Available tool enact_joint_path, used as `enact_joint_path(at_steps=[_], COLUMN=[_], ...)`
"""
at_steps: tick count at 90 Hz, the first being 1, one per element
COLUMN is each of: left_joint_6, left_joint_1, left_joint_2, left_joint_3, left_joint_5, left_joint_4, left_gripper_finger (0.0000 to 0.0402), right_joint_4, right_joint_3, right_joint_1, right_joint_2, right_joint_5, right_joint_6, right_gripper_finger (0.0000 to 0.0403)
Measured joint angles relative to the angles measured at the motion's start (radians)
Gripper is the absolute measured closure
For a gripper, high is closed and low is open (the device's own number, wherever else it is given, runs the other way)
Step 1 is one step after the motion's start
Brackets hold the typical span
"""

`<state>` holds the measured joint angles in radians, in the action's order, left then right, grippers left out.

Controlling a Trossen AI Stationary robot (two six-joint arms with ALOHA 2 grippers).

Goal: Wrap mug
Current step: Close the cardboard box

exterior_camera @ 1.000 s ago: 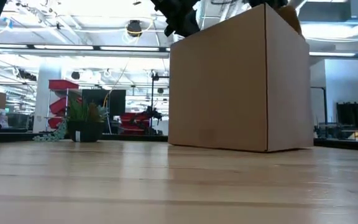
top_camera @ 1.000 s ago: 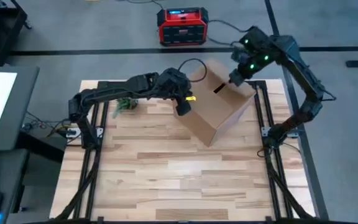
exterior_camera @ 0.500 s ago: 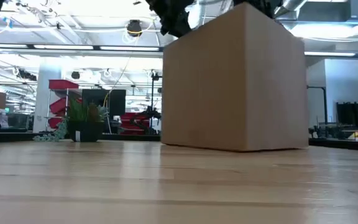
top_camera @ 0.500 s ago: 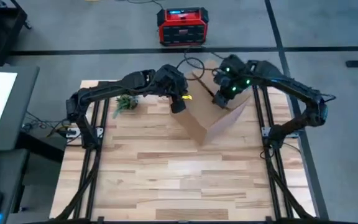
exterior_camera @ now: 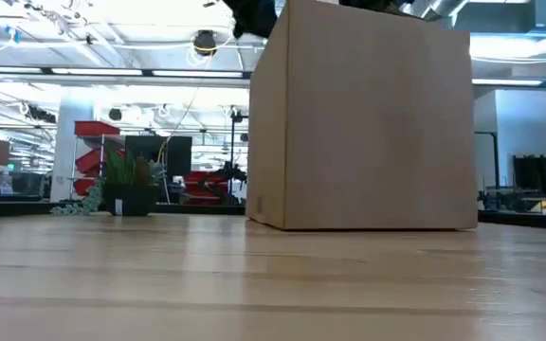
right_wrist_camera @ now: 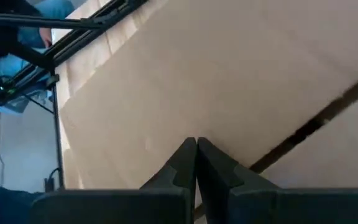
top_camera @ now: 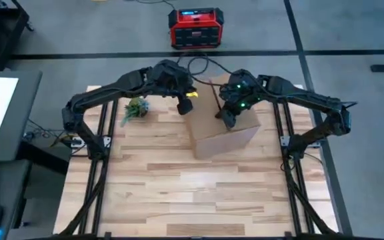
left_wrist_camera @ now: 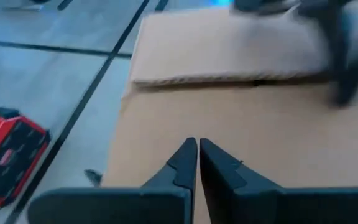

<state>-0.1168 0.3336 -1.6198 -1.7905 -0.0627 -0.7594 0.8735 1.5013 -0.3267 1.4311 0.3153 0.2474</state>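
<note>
- Small potted plant [top_camera: 135,109]: far-left on the table [top_camera: 179,187], untouched.
- Left gripper [top_camera: 184,107]: jaws pressed together, at the cardboard box's [top_camera: 220,130] far-left edge.
- Box: swung square since a second ago, flaps down; mug unseen, presumably inside.
- Right gripper [top_camera: 223,115]: jaws together, pressing the top.

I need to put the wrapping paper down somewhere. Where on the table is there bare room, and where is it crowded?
The near half of the table, in front of the cardboard box, is bare wood from side frame to side frame. The far strip is crowded: the small plant sits there, the left claw hangs between plant and box, and the right claw is over the box top.
</note>
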Motion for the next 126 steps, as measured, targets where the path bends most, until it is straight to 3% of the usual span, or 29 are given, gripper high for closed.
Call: enact_joint_path(at_steps=[26, 46, 58, 72, 85, 104, 126], left_joint_6=[0.146, 0.230, 0.236, 0.272, 0.313, 0.301, 0.260], left_joint_1=[-0.022, -0.058, -0.120, -0.176, -0.193, -0.181, -0.144], left_joint_2=[0.115, 0.132, 0.126, 0.126, 0.125, 0.131, 0.131], left_joint_3=[-0.001, 0.001, 0.049, 0.117, 0.160, 0.159, 0.159], left_joint_5=[0.032, 0.073, 0.107, 0.108, 0.107, 0.104, 0.102], left_joint_4=[-0.014, -0.157, -0.208, -0.183, -0.154, -0.143, -0.143], left_gripper_finger=[0.0402, 0.0402, 0.0402, 0.0402, 0.0402, 0.0402, 0.0402], right_joint_4=[-0.103, -0.166, -0.177, -0.346, -0.469, -0.565, -0.607], right_joint_3=[-0.067, -0.083, -0.091, -0.184, -0.249, -0.264, -0.267], right_joint_1=[-0.017, -0.014, -0.024, -0.023, 0.021, 0.061, 0.135], right_joint_2=[-0.001, 0.000, 0.000, -0.008, -0.010, -0.007, -0.003], right_joint_5=[0.050, 0.057, 0.083, 0.122, 0.109, -0.029, -0.040], right_joint_6=[-0.061, -0.113, -0.172, -0.112, -0.049, 0.090, 0.103], right_gripper_finger=[0.0403, 0.0403, 0.0403, 0.0403, 0.0403, 0.0403, 0.0403])
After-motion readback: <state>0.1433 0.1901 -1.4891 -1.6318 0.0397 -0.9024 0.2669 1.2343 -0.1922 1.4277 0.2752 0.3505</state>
